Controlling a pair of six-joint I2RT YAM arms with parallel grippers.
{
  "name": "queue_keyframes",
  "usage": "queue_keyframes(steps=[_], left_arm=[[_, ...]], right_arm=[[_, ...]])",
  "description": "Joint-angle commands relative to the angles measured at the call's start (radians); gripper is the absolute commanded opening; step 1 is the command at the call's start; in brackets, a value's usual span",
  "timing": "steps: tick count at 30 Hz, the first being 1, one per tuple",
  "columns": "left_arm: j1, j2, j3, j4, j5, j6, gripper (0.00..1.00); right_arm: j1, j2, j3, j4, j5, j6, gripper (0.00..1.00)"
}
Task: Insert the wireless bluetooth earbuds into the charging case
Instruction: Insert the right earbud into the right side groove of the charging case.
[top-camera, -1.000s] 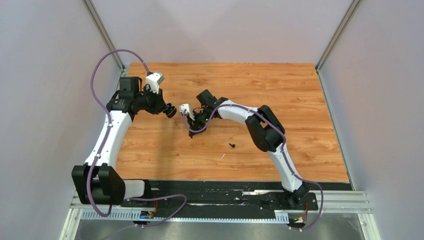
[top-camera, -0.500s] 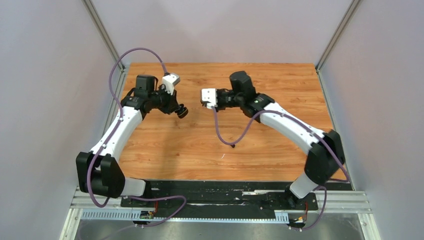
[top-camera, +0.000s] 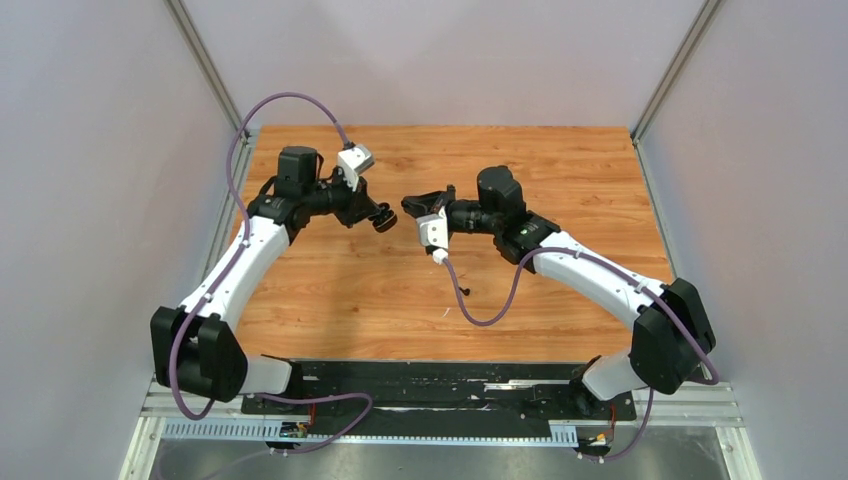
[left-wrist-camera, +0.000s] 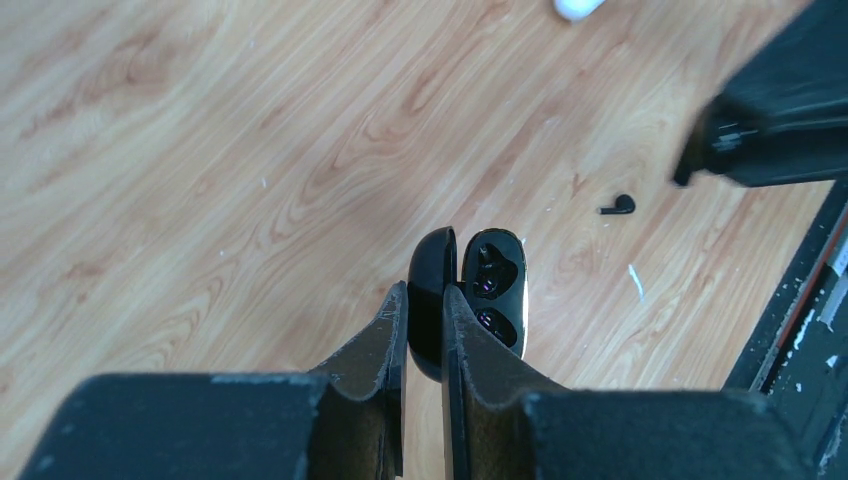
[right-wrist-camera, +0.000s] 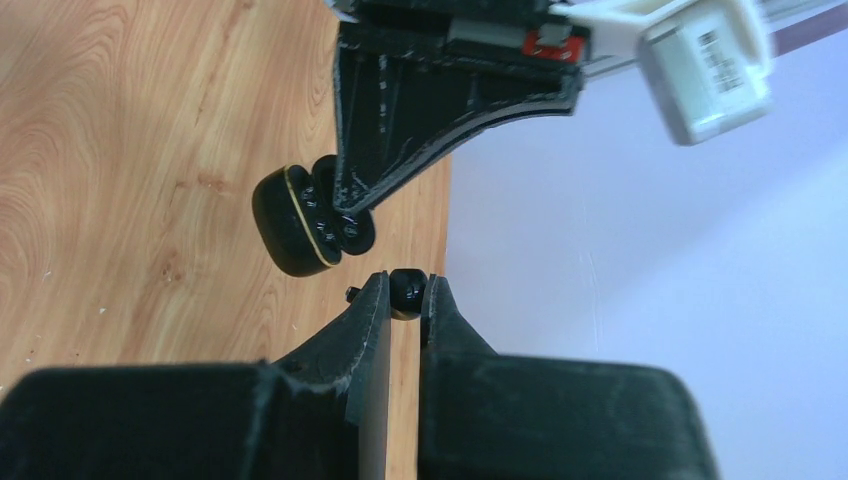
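My right tool (right-wrist-camera: 405, 296) hides most of a black bud (right-wrist-camera: 406, 283); the left wrist view's edge cuts a white thing (left-wrist-camera: 578, 7) at 1 o'clock.

- The charging case (left-wrist-camera: 495, 300) is glossy black, with a thin yellow line round its rim in the right wrist view.
- The pinched earbud (right-wrist-camera: 406, 292), centre of the right wrist view, is glossy black.
- The loose earbud (top-camera: 465, 291), lower centre of the top view, is black.
- The table (top-camera: 560, 170) shows orange-brown wood grain.
- The arms (top-camera: 235, 270) are white with black joints; the cables (top-camera: 290, 100) are purple.

Black earbuds, two: loose earbud (left-wrist-camera: 619, 205), pinched earbud (right-wrist-camera: 406, 292); charging case (left-wrist-camera: 495, 290), one; grippers, two: left gripper (left-wrist-camera: 424, 298), right gripper (right-wrist-camera: 405, 284).
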Motion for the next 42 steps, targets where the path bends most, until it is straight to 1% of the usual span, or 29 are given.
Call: queue_keyframes(steps=[1,7,10,15,18,28,42], left_arm=[[-0.012,-0.071,-0.007,0.059,0.1,0.061,0.0],[-0.015,-0.074,0.005,0.017,0.206,0.108,0.0],[-0.016,-0.071,0.016,-0.022,0.228,0.144,0.0],[-0.017,-0.07,0.028,-0.081,0.278,0.213,0.0],[-0.017,-0.075,0.031,-0.093,0.3,0.233,0.0],[-0.02,-0.089,0.042,-0.121,0.331,0.285,0.0],[-0.05,-0.108,0.058,-0.227,0.336,0.427,0.0]], right_arm=[[0.008,-0.039,-0.06,0.154,-0.089,-0.104,0.0],[0.009,-0.042,-0.103,0.197,-0.177,-0.201,0.0],[0.009,-0.045,-0.12,0.243,-0.211,-0.218,0.0],[0.009,-0.047,-0.125,0.248,-0.25,-0.251,0.0],[0.007,-0.045,-0.118,0.221,-0.264,-0.275,0.0],[-0.006,-0.055,-0.097,0.029,-0.351,-0.389,0.0],[-0.006,-0.037,-0.076,-0.005,-0.359,-0.434,0.0]])
